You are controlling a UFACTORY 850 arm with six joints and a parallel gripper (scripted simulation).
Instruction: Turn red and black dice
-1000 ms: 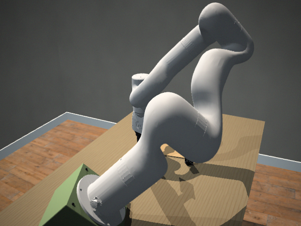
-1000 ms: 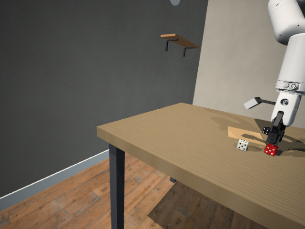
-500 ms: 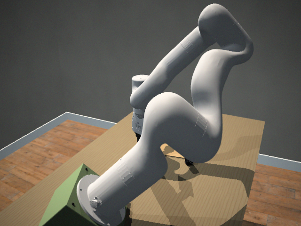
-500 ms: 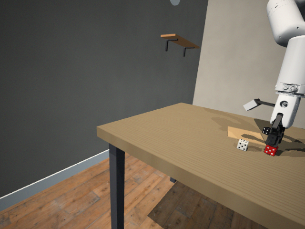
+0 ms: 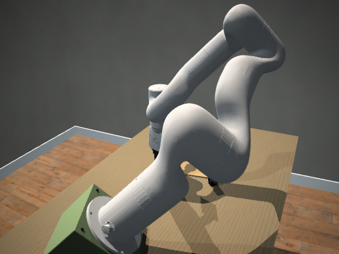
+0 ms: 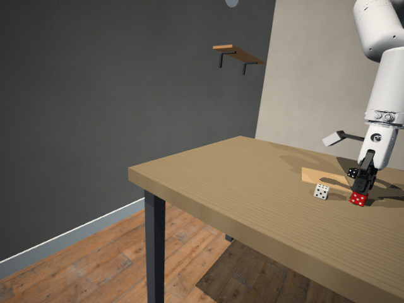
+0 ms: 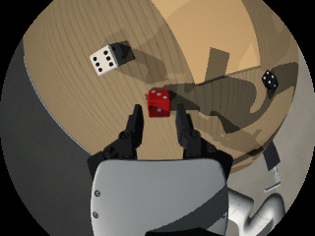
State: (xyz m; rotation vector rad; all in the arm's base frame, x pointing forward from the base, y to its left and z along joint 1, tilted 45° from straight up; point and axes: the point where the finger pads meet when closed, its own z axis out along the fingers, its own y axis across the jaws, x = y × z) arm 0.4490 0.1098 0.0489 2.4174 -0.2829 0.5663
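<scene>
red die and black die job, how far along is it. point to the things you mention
Done: nothing visible; neither the red die (image 6: 358,199) (image 7: 158,102) nor the black die (image 5: 212,181) (image 6: 351,172) (image 7: 269,80) is on the mat (image 5: 191,170) (image 6: 310,176) (image 7: 217,25).
In hand: nothing gripped; the open hand (image 5: 155,153) (image 6: 361,191) (image 7: 159,112) is at the red die.
Left: both dice onto the mat, 3 up, then release.

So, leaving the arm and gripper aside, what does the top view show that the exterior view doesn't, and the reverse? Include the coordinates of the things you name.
Only top: the green block (image 5: 67,211) under the arm's foot.

Only exterior: the red die (image 6: 358,199) (image 7: 158,103), the white die (image 6: 320,192) (image 7: 102,61), the wall shelf (image 6: 243,54) and a table leg (image 6: 154,235).

Both: the black die (image 5: 212,182) (image 6: 352,172) (image 7: 270,81), part of the mat (image 5: 195,171) (image 6: 314,175) (image 7: 212,29), the table (image 5: 123,158) (image 6: 212,179) (image 7: 64,44) and the plank floor (image 5: 54,164) (image 6: 182,241).
</scene>
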